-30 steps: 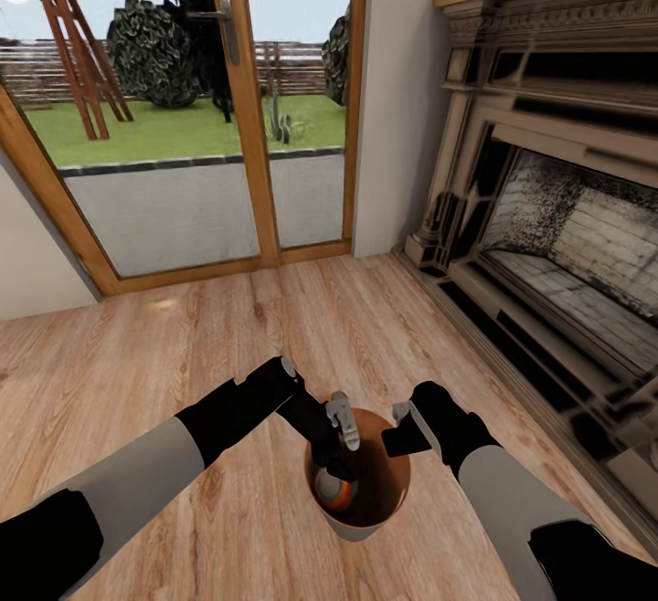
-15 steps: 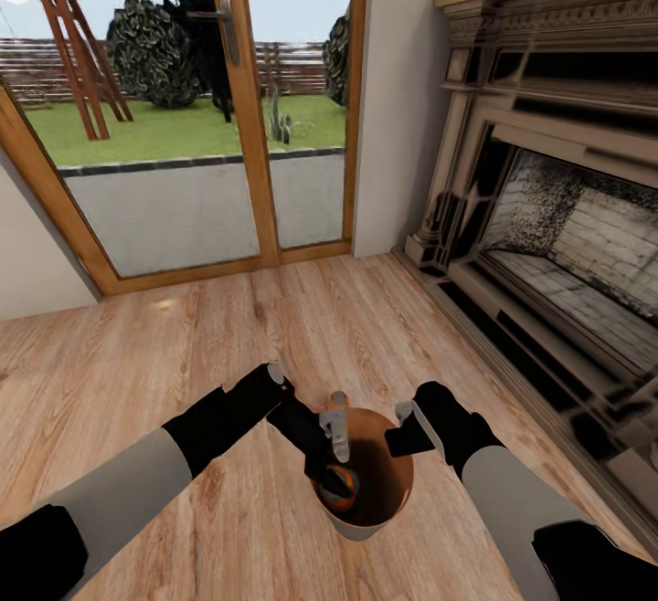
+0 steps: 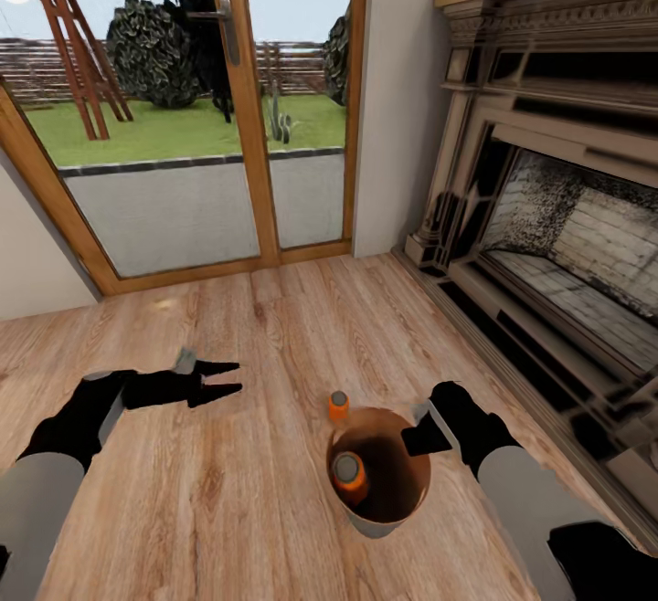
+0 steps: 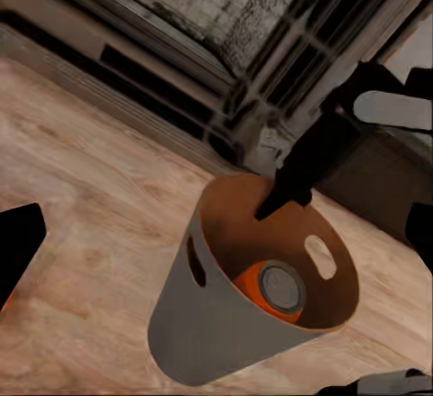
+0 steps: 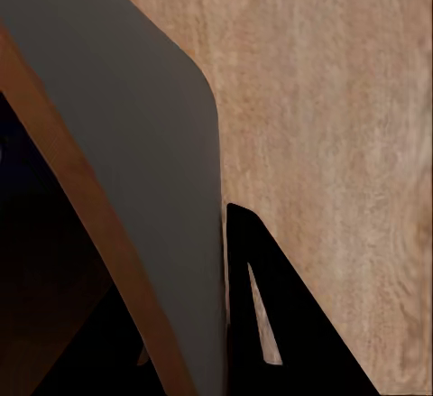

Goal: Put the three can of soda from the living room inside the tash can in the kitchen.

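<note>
The tash can [image 3: 399,511], copper-brown inside and grey outside, stands on the plank floor in front of me. One can of soda [image 3: 349,477] lies inside it, also seen in the left wrist view [image 4: 275,290] through the tash can's mouth [image 4: 216,324]. A second can of soda [image 3: 339,405] shows just beyond the far rim; I cannot tell if it rests on the floor. My right gripper [image 3: 419,432] is shut on the right rim, with the wall [image 5: 153,188] between its fingers [image 5: 271,324]. My left gripper [image 3: 238,377] hangs open and empty, well left of the pail.
A dark ornate fireplace [image 3: 548,217] runs along the right wall, its hearth edge close to my right arm. Wood-framed glass doors [image 3: 247,126] stand ahead. Open plank floor [image 3: 274,309] lies between them and me.
My left arm has pulled out of the pail and swung left, its gripper now open. A soda can stays inside the pail, which has shifted slightly right with my right gripper.
</note>
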